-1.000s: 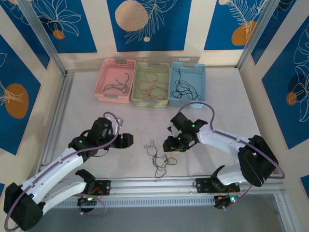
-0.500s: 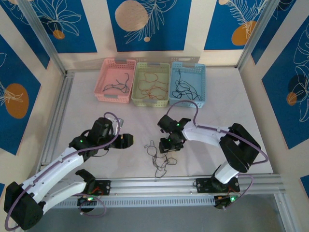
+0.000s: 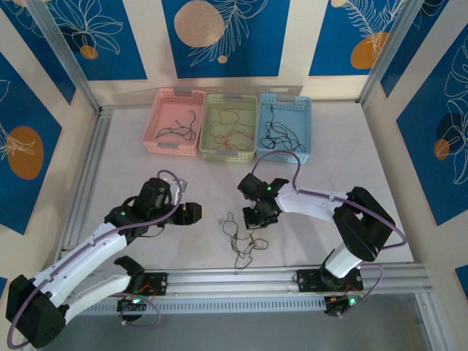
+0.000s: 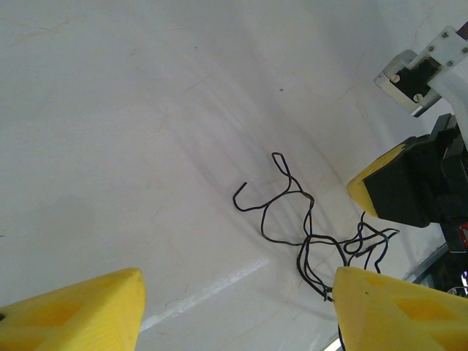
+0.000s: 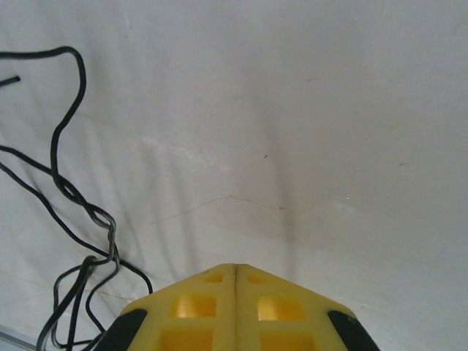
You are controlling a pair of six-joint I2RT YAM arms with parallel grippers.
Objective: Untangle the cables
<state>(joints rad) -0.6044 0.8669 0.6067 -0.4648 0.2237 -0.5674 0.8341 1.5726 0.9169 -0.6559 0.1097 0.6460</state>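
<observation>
While the right gripper [image 5: 234, 269] sits fully shut beside the tangled black cables [image 3: 240, 238] on the worktop [image 3: 146, 175], whether it pinches a strand is unclear. Left gripper [image 4: 238, 285] hangs wide open, empty.

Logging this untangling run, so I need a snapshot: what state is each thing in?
Left gripper: open, empty.
Right gripper: shut, nothing seen in its grip.
Loose cables: black, tangled, lying on the table.
Pink basket: holds a dark cable.
Green basket: holds orange-red cables.
Blue basket: holds black cables.
</observation>
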